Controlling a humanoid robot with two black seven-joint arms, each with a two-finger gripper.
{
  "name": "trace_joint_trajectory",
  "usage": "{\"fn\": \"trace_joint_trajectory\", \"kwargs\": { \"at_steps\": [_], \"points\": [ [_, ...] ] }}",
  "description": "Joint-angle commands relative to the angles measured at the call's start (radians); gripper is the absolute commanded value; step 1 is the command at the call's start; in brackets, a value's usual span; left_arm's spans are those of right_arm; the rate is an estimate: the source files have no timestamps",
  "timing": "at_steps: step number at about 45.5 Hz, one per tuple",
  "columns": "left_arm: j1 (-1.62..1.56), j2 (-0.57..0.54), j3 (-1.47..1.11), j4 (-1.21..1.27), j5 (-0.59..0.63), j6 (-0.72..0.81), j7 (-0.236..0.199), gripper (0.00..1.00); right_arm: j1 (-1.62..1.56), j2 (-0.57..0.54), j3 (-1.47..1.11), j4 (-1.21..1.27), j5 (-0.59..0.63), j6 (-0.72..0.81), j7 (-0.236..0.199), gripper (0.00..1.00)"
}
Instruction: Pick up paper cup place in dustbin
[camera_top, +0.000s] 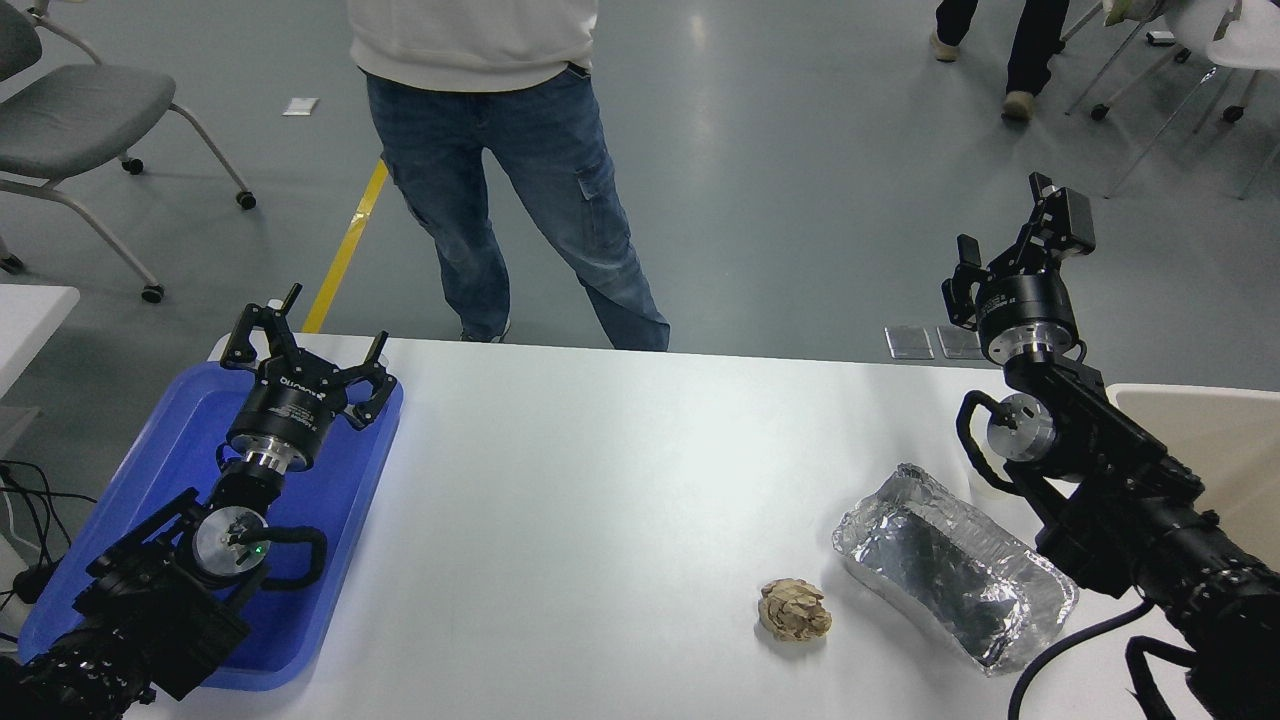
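Observation:
No paper cup shows anywhere in the head view. The dustbin (1215, 425) is a beige bin with a pale rounded rim at the table's right edge, partly hidden behind my right arm. My right gripper (1005, 228) is raised above the table's far right corner, just left of the dustbin. It is open, and its fingers hold nothing. My left gripper (308, 332) is parked open over the blue tray at the lower left.
A blue plastic tray (340, 520) lies at the table's left end. A crinkled foil tray (950, 565) and a crumpled brown paper ball (795, 610) lie at the front right. A person in jeans (520, 180) stands at the far edge.

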Motion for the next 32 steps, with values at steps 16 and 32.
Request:
{"fn": "trace_joint_trajectory", "kwargs": {
  "at_steps": [16, 32],
  "points": [
    [0.0, 0.0, 0.0, 0.0, 0.0, 0.0, -0.001, 1.0, -0.002, -0.002, -0.009, -0.004, 0.018, -0.001, 0.001, 1.0],
    [0.0, 0.0, 0.0, 0.0, 0.0, 0.002, -0.001, 1.0, 0.001, -0.006, -0.013, -0.004, 0.018, 0.007, 0.002, 1.0]
  ]
}}
